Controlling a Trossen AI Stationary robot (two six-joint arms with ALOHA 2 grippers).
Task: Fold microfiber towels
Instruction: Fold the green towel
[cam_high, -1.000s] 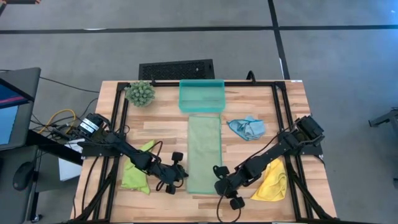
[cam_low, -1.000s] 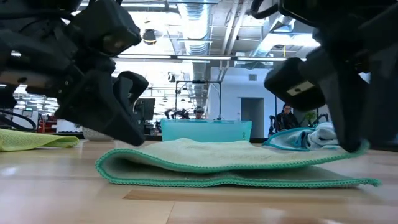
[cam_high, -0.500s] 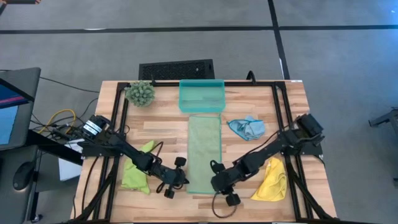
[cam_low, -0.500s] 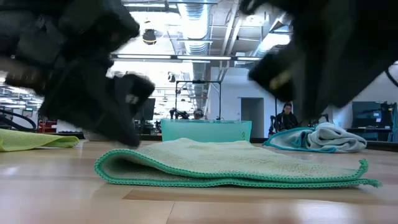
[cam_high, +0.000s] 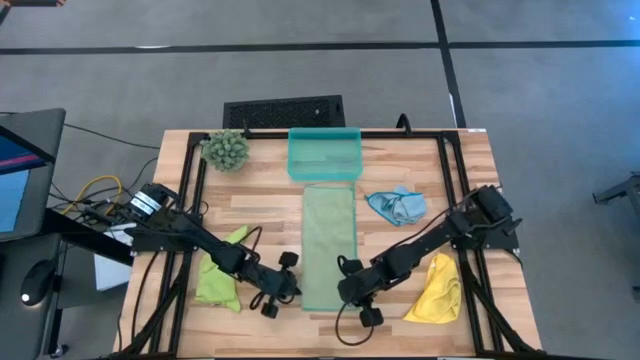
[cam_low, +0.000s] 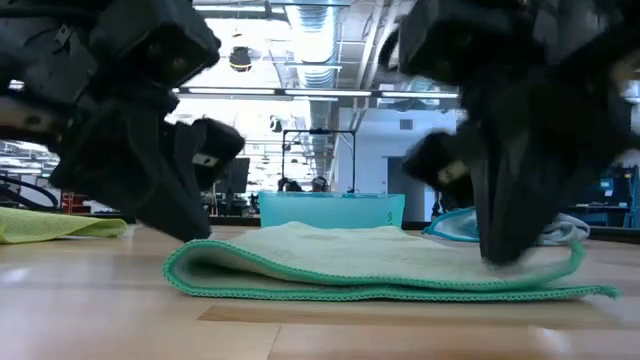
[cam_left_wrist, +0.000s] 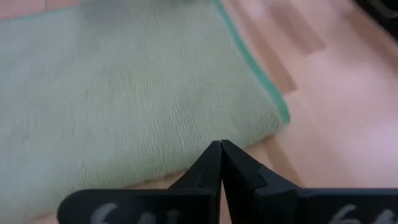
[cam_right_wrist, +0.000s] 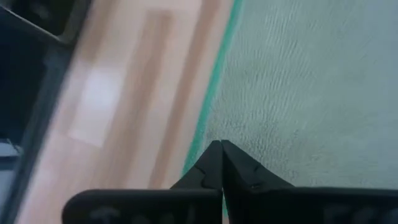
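The pale sage green towel (cam_high: 329, 245) lies folded in a long strip down the table's middle, two layers showing at its near end (cam_low: 380, 275). My right gripper (cam_right_wrist: 221, 144) is shut at the strip's right long edge, close to the near corner. My left gripper (cam_left_wrist: 221, 144) is shut, its tips at the folded left edge (cam_low: 180, 270) near the same end. The lime green towel (cam_high: 218, 275) lies crumpled under the left arm. The light blue towel (cam_high: 397, 205) and the yellow towel (cam_high: 436, 290) lie on the right. My left gripper's shut tips stand at the towel's folded left edge (cam_left_wrist: 267, 127); whether they touch it, I cannot tell. My right gripper's tips are closed on the towel's teal-hemmed right edge (cam_right_wrist: 200, 149), slanting down from the table's right. One layer or two, I cannot tell. The strip lies on the table, and that edge curls up (cam_low: 572, 255).
A teal tray (cam_high: 324, 152) stands just beyond the strip's far end, and a spiky plant ball (cam_high: 226, 149) sits at the far left. A black frame (cam_high: 445, 180) runs around the table's edges. People show in the room beyond the table.
My right gripper has gone toward the table's left and down onto the strip's right edge. The top layer's right edge was already raised and still curls up beside the fingers. The strip's left fold has slid slightly toward the right.
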